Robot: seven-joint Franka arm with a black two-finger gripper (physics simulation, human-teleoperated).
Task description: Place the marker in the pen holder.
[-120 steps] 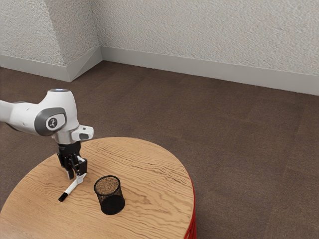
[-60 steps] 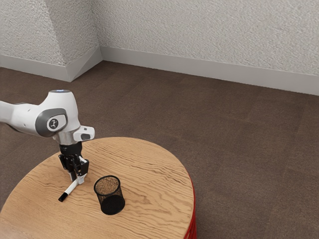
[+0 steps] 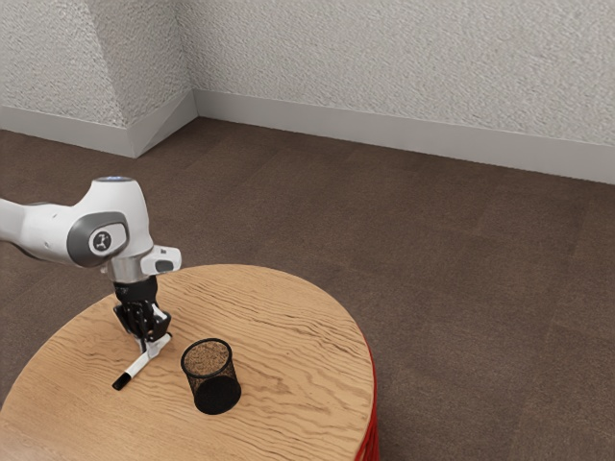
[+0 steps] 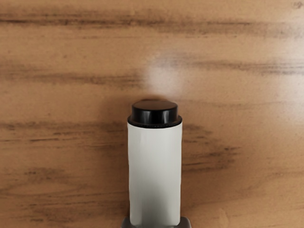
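At the near end of the arm, my gripper (image 3: 152,343) is low over the round table, its two fingers closed around the white marker (image 3: 139,363) toward the end away from its black tip. That black tip points to the exterior view's lower left. In the wrist view the marker (image 4: 155,175) shows its white barrel and black end, pinched at the lower edge from both sides by my gripper (image 4: 156,223). The black mesh pen holder (image 3: 212,378) stands upright, apart from the marker, on the exterior view's right of it.
The round wooden table (image 3: 288,336) carries everything, with its curved edge beyond the pen holder on the exterior view's right. Brown carpet (image 3: 461,279) surrounds it, and textured walls (image 3: 404,67) rise farther back.
My fingers have come together on the marker; they stood apart a second ago. The hand sits slightly lower, and the marker's rear end has shifted slightly. The pen holder has stayed put.
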